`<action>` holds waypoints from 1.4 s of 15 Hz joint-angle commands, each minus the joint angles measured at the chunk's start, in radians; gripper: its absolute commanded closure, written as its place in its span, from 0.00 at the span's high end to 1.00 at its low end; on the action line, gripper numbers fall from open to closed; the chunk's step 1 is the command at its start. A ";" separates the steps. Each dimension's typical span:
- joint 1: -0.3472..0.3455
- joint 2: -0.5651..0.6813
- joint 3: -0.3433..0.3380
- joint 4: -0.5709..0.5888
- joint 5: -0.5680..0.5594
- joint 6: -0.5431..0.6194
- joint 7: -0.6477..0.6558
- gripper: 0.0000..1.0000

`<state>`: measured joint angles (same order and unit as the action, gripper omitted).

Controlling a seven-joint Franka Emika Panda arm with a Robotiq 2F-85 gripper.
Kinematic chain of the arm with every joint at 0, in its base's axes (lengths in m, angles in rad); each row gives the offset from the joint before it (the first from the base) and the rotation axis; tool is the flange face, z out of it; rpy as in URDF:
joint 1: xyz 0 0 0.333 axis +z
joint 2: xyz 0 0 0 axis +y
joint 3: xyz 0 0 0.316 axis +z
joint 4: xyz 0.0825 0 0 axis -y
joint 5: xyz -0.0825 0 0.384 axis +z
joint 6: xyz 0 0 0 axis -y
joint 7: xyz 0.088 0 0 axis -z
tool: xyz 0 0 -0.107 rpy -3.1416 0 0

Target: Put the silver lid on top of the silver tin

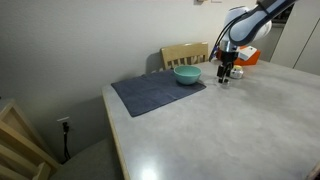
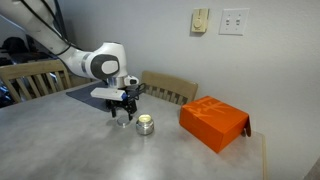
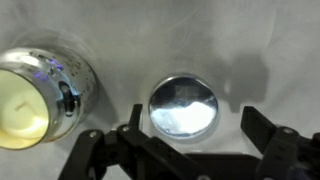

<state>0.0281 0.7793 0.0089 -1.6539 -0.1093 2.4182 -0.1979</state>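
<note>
Gripper [image 3: 195,132] wide open, holds nothing. Silver lid [image 3: 182,105] lies flat right below me, between my jaws. Silver tin [image 3: 35,95] stands just beside lid, left in wrist view.

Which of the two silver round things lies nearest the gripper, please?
The silver lid, the flat shiny disc between the fingers of the open gripper; the taller silver tin stands aside.

pretty sure this is somebody's home dining spot, wooden slat-back chairs [image 1: 186,53] around a pale grey table [image 1: 230,130], dark placemat [image 1: 150,93], teal bowl [image 1: 187,75] at its corner, plain painted walls, wall outlet [image 1: 65,126] low down, double switch plate [image 2: 234,21], small thermostat-looking box [image 2: 201,20]
</note>
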 commanded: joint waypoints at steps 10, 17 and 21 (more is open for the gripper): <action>-0.020 0.035 0.004 0.033 -0.009 -0.045 -0.004 1.00; -0.024 0.039 0.009 0.040 -0.006 -0.054 -0.013 0.68; -0.027 0.035 0.013 0.048 -0.005 -0.058 -0.020 0.67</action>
<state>0.0148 0.8011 0.0127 -1.6301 -0.1093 2.3846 -0.2002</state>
